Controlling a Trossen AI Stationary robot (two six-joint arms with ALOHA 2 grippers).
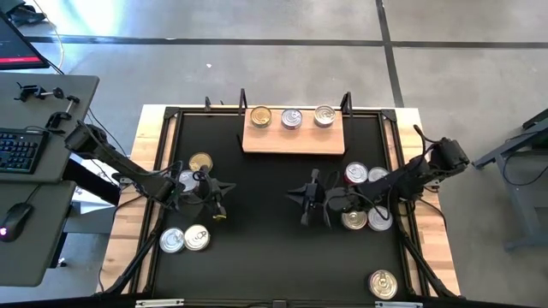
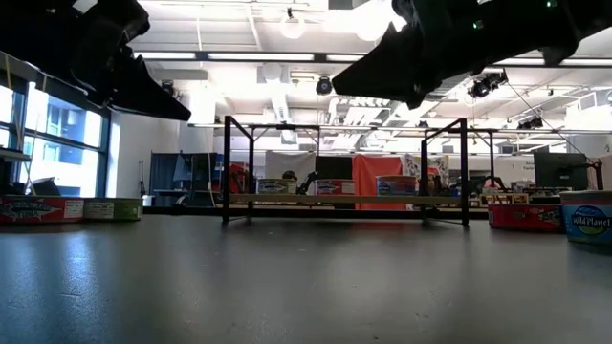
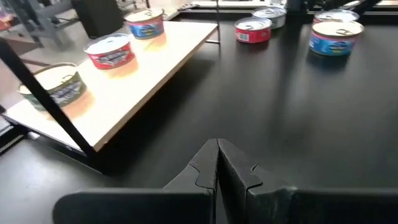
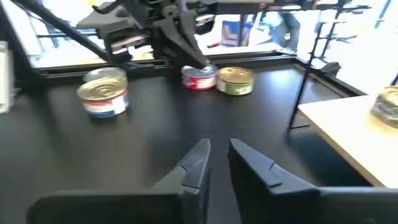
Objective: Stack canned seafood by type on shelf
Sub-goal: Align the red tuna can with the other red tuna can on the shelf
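A grey concrete floor (image 1: 257,68), crossed by dark seam lines, is seen around the black surface (image 1: 274,248). Beside that surface a grey desk (image 1: 51,171) is set, on which a black keyboard (image 1: 17,150) and a dark mouse (image 1: 15,218) are laid. Beyond the surface, tall windows (image 2: 53,143) and white ceiling lights (image 2: 292,27) are shown.

The whole table (image 1: 274,257) is seen from straight above; it is viewed level from tabletop height; close forward views are given past each wrist's fingers; the shelf (image 1: 294,137) is shared by all.
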